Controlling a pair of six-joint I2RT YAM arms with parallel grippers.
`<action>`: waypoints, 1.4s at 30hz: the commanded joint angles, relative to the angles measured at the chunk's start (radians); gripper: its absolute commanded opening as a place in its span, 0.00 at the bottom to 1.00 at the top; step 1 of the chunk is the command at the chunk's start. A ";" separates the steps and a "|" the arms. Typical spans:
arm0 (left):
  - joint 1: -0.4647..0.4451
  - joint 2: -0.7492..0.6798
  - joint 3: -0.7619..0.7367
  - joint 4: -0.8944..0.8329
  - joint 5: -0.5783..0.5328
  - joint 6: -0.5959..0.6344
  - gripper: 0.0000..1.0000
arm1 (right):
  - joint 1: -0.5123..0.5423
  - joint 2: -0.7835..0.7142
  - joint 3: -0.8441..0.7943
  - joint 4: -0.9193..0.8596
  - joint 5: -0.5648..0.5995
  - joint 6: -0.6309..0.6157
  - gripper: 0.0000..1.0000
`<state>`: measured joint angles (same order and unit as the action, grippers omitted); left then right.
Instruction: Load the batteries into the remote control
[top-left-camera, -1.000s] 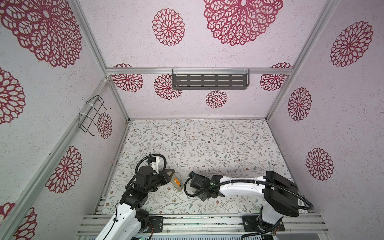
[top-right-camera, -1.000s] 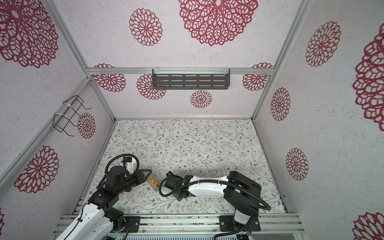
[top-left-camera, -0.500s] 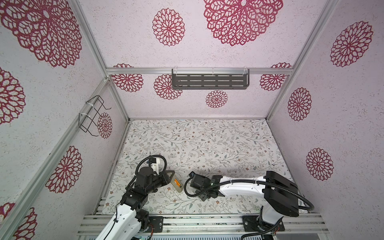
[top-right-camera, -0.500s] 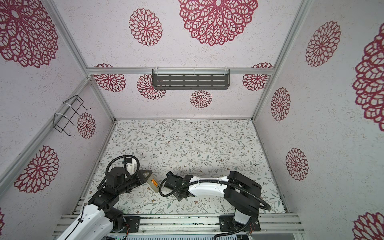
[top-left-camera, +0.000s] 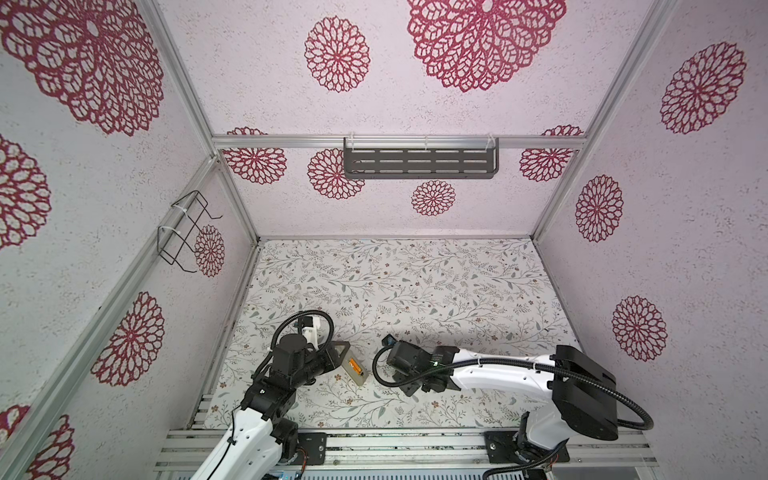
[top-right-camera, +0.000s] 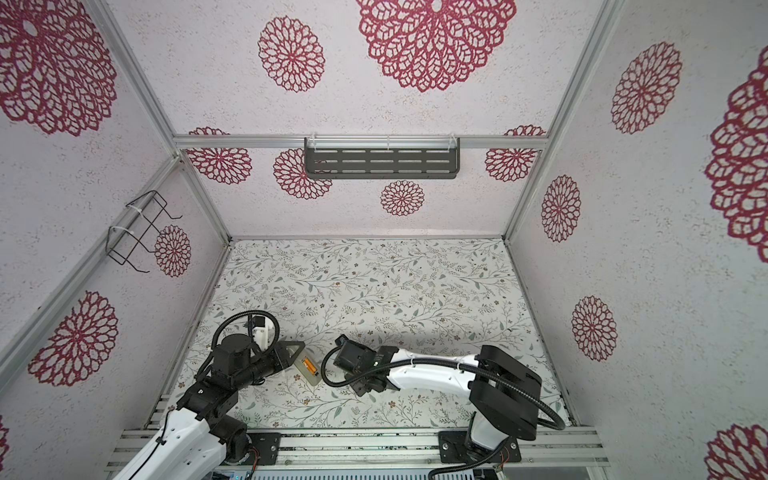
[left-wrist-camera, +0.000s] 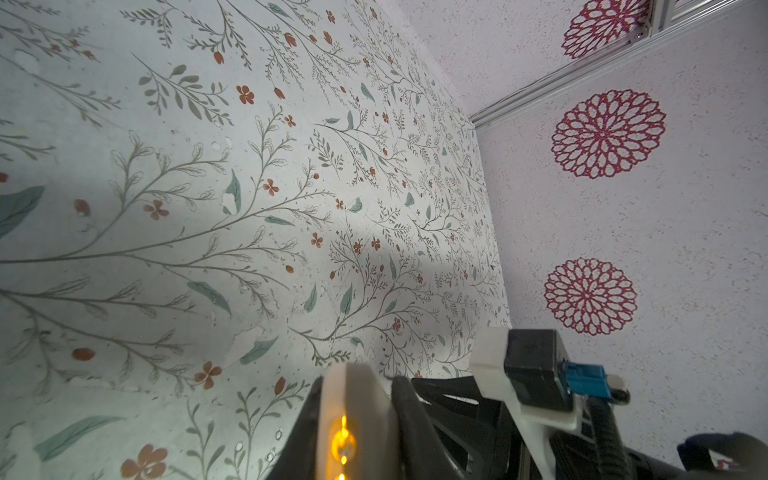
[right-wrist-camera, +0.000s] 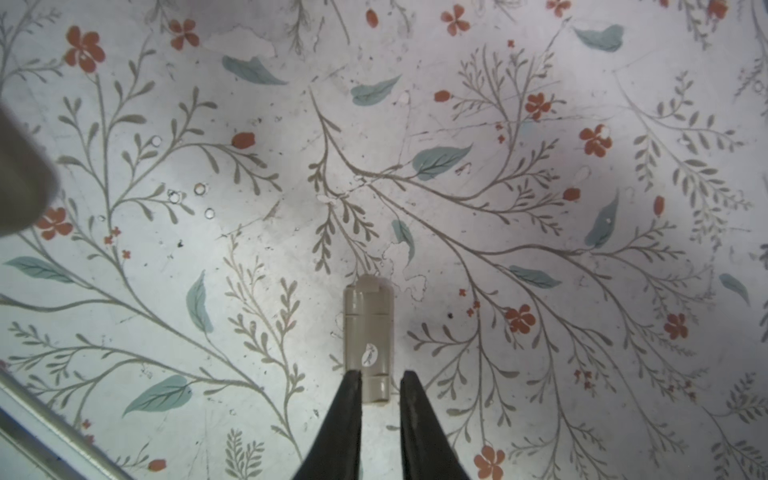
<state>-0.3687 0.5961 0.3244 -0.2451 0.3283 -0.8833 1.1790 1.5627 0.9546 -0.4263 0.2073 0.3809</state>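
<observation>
Near the front of the desk (top-left-camera: 415, 291) in both top views, the left hand (top-left-camera: 342, 356) grips the remote control (top-left-camera: 359, 372), orange batteries (top-left-camera: 353, 365) showing inside. Left wrist view: the remote control sits pinched in that hand. Right wrist view: the right hand (right-wrist-camera: 380, 376) has a finger each side of a beige cover (right-wrist-camera: 368, 328) lying on the desk; squeezing or not, I cannot tell.

Battery (top-left-camera: 353, 365) in remote control (top-left-camera: 360, 375); cover (right-wrist-camera: 369, 328) on table (right-wrist-camera: 540, 257), right.

Your left gripper (top-left-camera: 343, 360) clamps the remote control (top-left-camera: 359, 373); your right gripper (right-wrist-camera: 378, 374), reaching toward nine o'clock, has its jaws narrowly parted.
</observation>
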 joint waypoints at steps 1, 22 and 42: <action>-0.006 0.002 -0.005 0.037 0.011 0.007 0.00 | -0.009 -0.017 0.003 0.007 -0.033 -0.020 0.26; -0.007 0.001 -0.009 0.045 0.007 0.009 0.00 | -0.015 0.110 0.044 0.031 -0.083 -0.050 0.37; -0.007 0.004 -0.010 0.043 0.002 0.010 0.00 | -0.027 0.134 0.033 0.055 -0.101 -0.061 0.34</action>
<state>-0.3691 0.6025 0.3183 -0.2371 0.3275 -0.8829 1.1572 1.6897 0.9764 -0.3714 0.1173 0.3325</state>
